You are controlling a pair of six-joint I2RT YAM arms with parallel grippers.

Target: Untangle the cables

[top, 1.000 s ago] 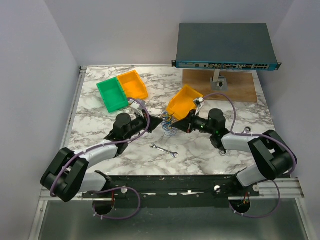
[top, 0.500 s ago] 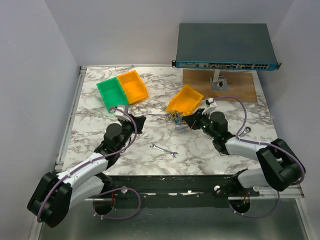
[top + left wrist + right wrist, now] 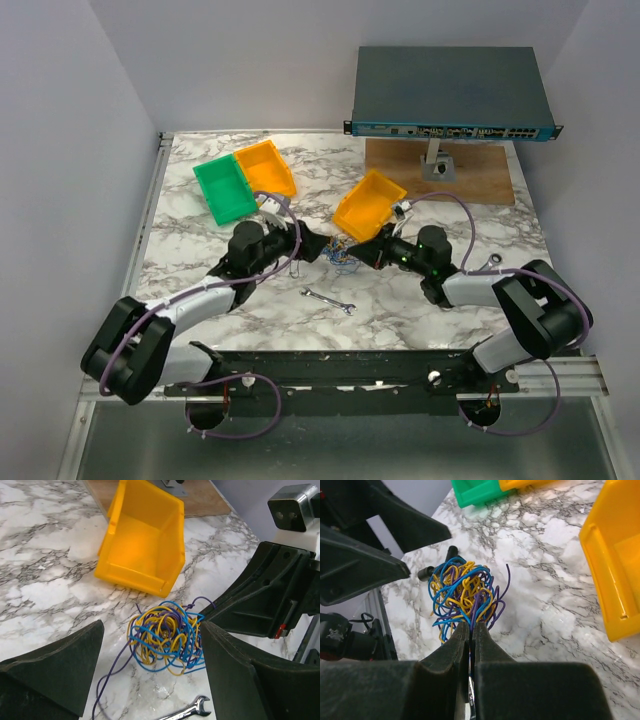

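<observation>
Black left claw [image 3: 316, 244] newly wide

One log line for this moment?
left gripper: open, flanking cables | right gripper: shut on cables | cables: one tangled clump | task: not yet done

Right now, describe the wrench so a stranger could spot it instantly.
On the marble table, find the yellow bin near the middle, with a tangle of coloured wires before it. Nearer the arm bases lies the wrench: the only small, flat, silver metal piece.
</observation>
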